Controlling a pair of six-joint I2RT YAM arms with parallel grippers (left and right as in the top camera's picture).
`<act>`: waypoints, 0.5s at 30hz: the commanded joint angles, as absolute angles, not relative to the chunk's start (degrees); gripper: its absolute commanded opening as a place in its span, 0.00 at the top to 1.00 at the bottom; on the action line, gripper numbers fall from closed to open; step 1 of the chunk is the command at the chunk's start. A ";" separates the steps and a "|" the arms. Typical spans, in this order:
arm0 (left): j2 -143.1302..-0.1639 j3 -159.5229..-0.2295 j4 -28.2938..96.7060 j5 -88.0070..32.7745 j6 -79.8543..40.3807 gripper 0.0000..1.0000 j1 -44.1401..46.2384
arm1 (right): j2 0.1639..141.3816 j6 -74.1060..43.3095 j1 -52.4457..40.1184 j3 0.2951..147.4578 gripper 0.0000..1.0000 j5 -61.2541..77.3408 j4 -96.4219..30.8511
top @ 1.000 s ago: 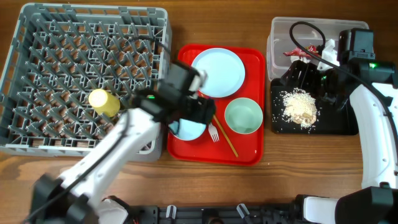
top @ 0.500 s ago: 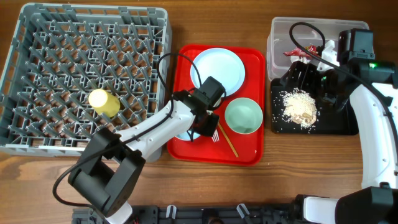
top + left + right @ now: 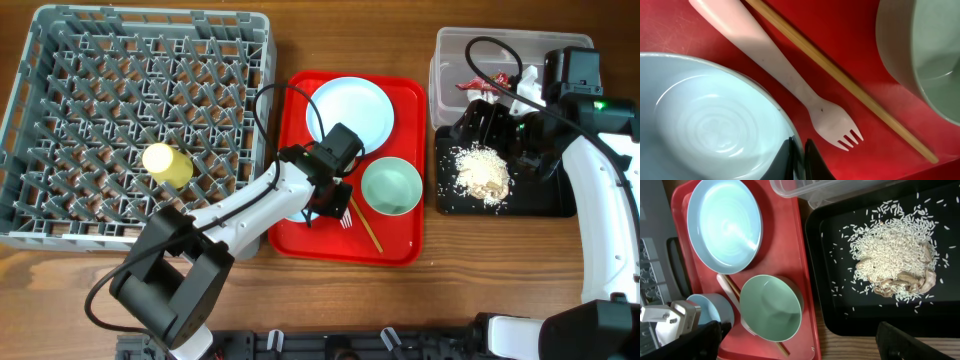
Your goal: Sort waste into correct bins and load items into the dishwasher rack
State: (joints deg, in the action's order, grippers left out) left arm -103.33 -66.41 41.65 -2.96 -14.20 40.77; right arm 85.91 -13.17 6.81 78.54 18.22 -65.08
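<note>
My left gripper [image 3: 327, 203] is shut on the right rim of the light blue bowl [image 3: 715, 125], one finger inside and one outside; the bowl stands on the red tray [image 3: 400, 250]. A chopstick [image 3: 840, 75] and a white fork [image 3: 832, 122] lie beside it. The pale green bowl [image 3: 391, 186] and the white-blue plate [image 3: 350, 116] share the tray. A yellow cup [image 3: 166, 163] lies in the grey rack [image 3: 60, 60]. My right gripper [image 3: 799, 330] hangs open over the black tray [image 3: 545, 200], which holds rice scraps [image 3: 482, 172]. The red wrapper [image 3: 485, 83] lies in the clear tub [image 3: 450, 50].
The rack fills the left side, with its wall right next to the red tray. The clear tub and the black tray sit close together at the right, under the right arm. Bare wood runs along the table's front edge [image 3: 330, 280].
My left arm has moved down over the red tray, and its gripper has shut on the light blue bowl's rim. The right arm has not moved.
</note>
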 commanded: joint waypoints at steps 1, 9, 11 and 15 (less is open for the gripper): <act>-104.03 -67.00 40.99 -2.24 -14.13 0.96 40.77 | 84.97 -13.50 6.94 79.94 0.00 19.31 -65.19; -98.19 -72.18 42.15 -2.26 -13.67 0.96 40.58 | 84.95 -13.50 6.94 79.94 0.00 19.29 -65.25; -95.44 -73.93 42.28 -2.28 -13.67 0.96 39.94 | 84.95 -13.47 6.94 79.94 0.00 19.29 -65.23; -89.49 -78.02 43.16 -4.51 -10.98 0.96 36.03 | 84.97 -13.47 6.94 79.94 0.00 19.29 -65.21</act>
State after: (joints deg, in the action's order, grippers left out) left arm -95.68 -73.84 42.85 -2.81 -13.96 39.59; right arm 85.91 -13.17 6.81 78.54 18.24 -65.19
